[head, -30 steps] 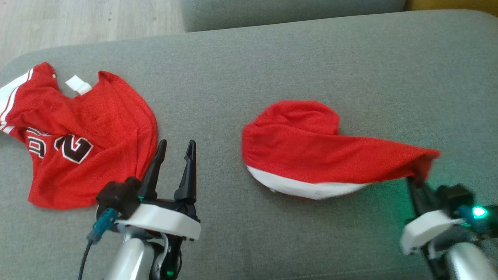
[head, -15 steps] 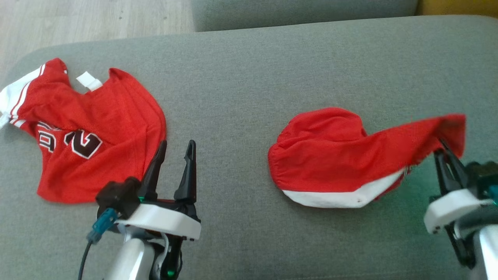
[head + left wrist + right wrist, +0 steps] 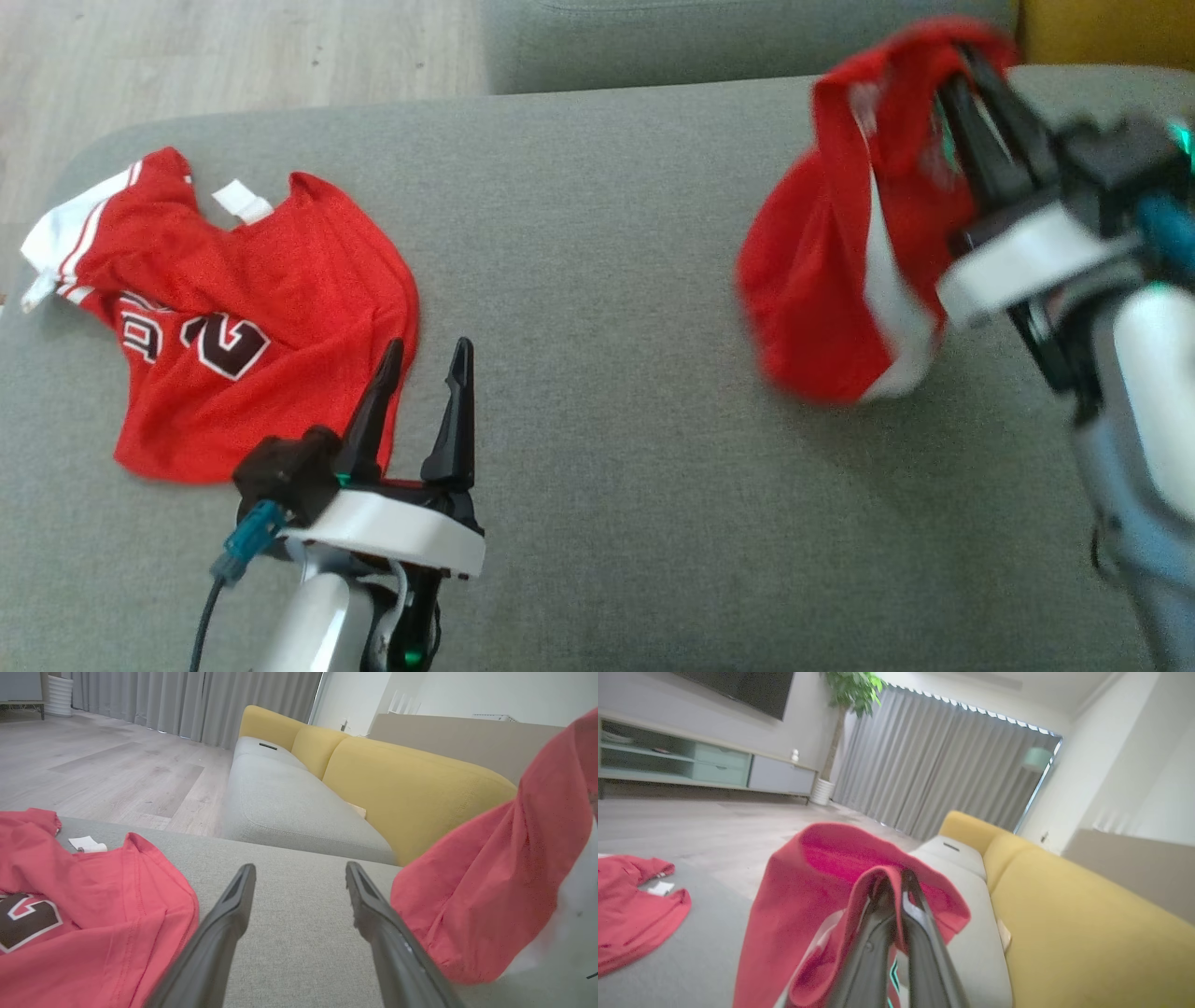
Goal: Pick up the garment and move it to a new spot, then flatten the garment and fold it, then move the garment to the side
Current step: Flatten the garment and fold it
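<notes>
A red garment with a white stripe hangs off the grey cushion at the far right, bunched and draped. My right gripper is shut on its top edge, fingers pressed together with cloth folded over them. In the right wrist view the garment wraps over the tips of that gripper. My left gripper stands open low on the cushion with nothing between its fingers. The left wrist view shows the left gripper apart from the hanging garment to its right.
A red jersey with dark numbers and a white label lies flat on the cushion's left, touching the left gripper's left finger. A second grey seat and yellow backrests lie beyond. Wooden floor borders the far left.
My right gripper has risen and swung towards the far right, lifting the garment off the cushion so it now hangs. The left arm has stayed put; the camera shifted slightly.
</notes>
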Tool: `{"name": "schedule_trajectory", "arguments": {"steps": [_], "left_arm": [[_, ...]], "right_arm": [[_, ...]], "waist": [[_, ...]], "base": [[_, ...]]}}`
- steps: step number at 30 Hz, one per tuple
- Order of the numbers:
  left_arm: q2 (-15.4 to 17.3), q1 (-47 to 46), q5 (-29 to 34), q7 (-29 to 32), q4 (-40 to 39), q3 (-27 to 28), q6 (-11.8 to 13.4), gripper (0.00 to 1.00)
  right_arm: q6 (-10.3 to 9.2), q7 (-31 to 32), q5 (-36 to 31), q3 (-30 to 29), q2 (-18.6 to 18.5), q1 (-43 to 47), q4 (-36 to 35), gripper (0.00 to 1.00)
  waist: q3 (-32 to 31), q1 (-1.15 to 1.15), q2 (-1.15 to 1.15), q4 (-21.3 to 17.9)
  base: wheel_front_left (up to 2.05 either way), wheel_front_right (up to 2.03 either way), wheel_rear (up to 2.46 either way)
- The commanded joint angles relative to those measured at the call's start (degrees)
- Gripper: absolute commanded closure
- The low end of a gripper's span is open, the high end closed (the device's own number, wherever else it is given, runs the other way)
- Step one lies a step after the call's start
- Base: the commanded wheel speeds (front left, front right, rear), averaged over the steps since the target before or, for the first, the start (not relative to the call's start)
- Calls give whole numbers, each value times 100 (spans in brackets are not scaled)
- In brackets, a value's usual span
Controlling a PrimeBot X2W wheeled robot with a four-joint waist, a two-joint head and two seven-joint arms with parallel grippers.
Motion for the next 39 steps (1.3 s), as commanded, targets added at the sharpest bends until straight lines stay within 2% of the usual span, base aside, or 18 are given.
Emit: {"name": "schedule_trajectory", "arguments": {"steps": [1, 5, 9, 17, 21, 28, 29, 30, 31, 39], "left_arm": [[10, -195, -29, -30, -182, 147, 23, 0], [10, -142, -61, -30, -198, 146, 44, 0], [10, -102, -68, -30, -240, 167, 66, 0], [10, -144, -61, -30, -319, 201, 73, 0], [10, -194, -33, -31, -315, 200, 51, 0], [10, -239, 41, -31, -267, 211, 3, 0], [10, -249, 47, -31, -262, 211, 0, 0], [10, -257, 50, -31, -258, 213, -5, 0], [10, -265, 55, -31, -250, 208, -13, 0], [10, -277, 60, -31, -209, 202, -31, 0]], "right_arm": [[-4, 34, 89, 218, -4, -493, -259, 100], [-4, 134, 334, 398, 159, -1153, -210, 100], [-4, 294, 459, 201, 297, -1207, -160, 100], [-4, 518, 324, -1034, 351, 410, 436, 100], [-4, 411, 141, -1633, 426, 1255, 740, 100], [-4, 142, -209, -2331, 876, 1950, 1094, 100], [-4, 125, -294, -2416, 945, 1977, 1138, 95], [-4, 95, -375, -2490, 1013, 1986, 1167, 7], [-4, 61, -433, -2579, 1084, 1981, 1188, 0], [-4, -286, -805, -2745, 1316, 1965, 923, 0]], "waist": [[-35, 0, 0, 37], [-73, 0, 0, 106], [-64, 0, 0, 127], [111, 0, 0, 49], [216, 0, 0, -30], [327, 0, 0, -234], [334, 0, 0, -258], [336, 0, 0, -279], [335, 0, 0, -293], [268, 0, 0, -362]], "base": [[0, 0, 0], [0, 0, 0], [0, 0, 0], [0, 0, 0], [0, 0, 0], [0, 0, 0], [0, 0, 0], [0, 0, 0], [0, 0, 0], [0, 0, 0]]}}
